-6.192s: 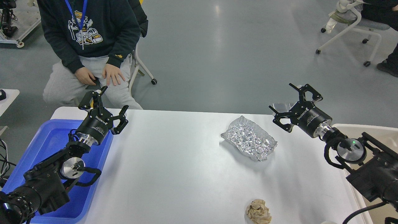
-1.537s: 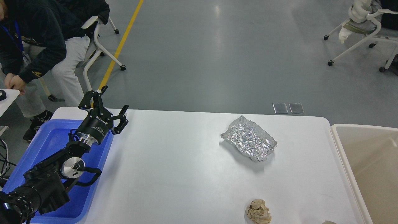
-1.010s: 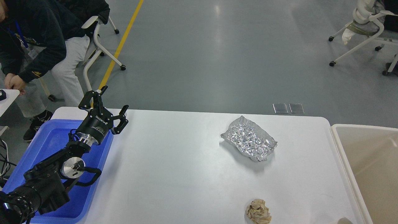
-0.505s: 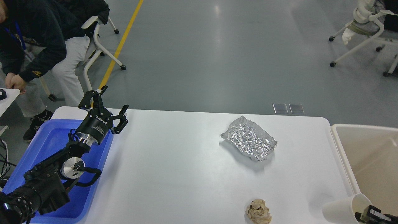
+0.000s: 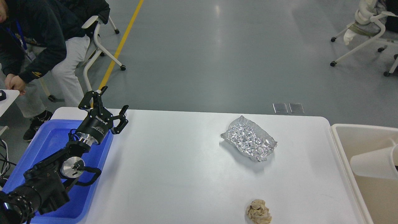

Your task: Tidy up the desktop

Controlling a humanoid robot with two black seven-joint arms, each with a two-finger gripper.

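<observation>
The white desktop (image 5: 174, 174) carries a crumpled sheet of silver foil (image 5: 248, 138) at the right of its middle and a crumpled brown paper ball (image 5: 258, 212) at the front edge. My left gripper (image 5: 107, 107) is open and empty, held above the table's back left corner beside the blue tray (image 5: 51, 140). A white paper cup (image 5: 373, 161) lies on its side over the beige tub (image 5: 342, 149), cut off by the right edge of the view. My right gripper is out of view past that edge; only a dark sliver shows behind the cup.
A seated person (image 5: 34, 40) bends forward at the back left, near a white chair (image 5: 96, 37). Another chair (image 5: 367, 34) stands at the far right. A small white side table (image 5: 7, 99) is at the left edge.
The white cup has moved from the table's front right corner up and back, and is now over the beige tub. The right gripper has left the view. The left arm has not moved.
</observation>
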